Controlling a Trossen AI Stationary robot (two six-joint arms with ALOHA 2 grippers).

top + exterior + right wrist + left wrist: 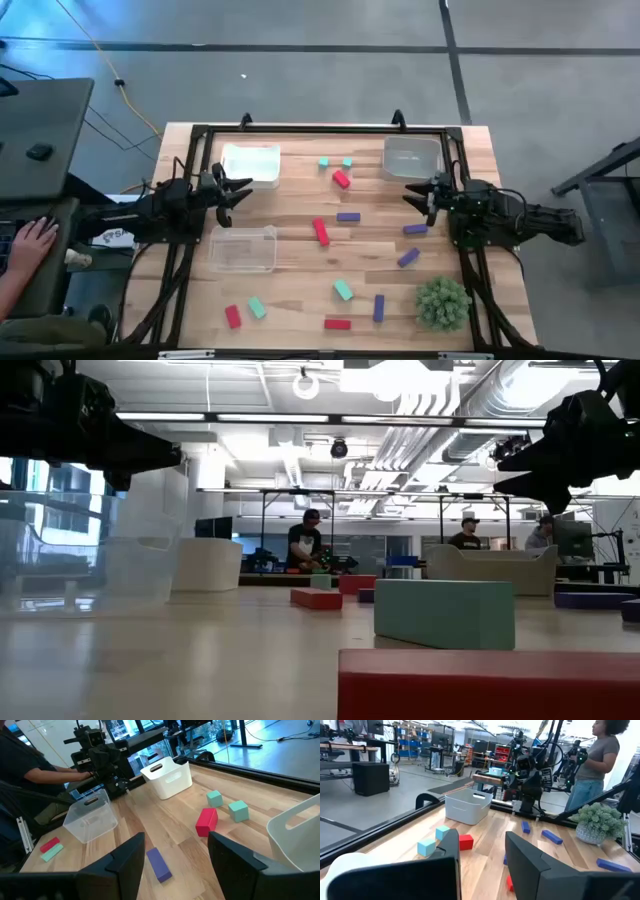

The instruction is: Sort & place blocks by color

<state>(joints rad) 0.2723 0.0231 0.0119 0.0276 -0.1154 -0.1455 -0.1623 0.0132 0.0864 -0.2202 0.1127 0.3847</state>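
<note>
No lettering, number or brand can be read in any view. A white item beneath the left arm carries dark marks, too small to make out.

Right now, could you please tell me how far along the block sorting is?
Nothing looks sorted yet: the three trays, such as the clear tray, hold no blocks that I can see. Nothing is in hand; the left end effector and right end effector are both open and hover above the table. All the blocks remain loose on the table, for example a red block and a purple block.
</note>
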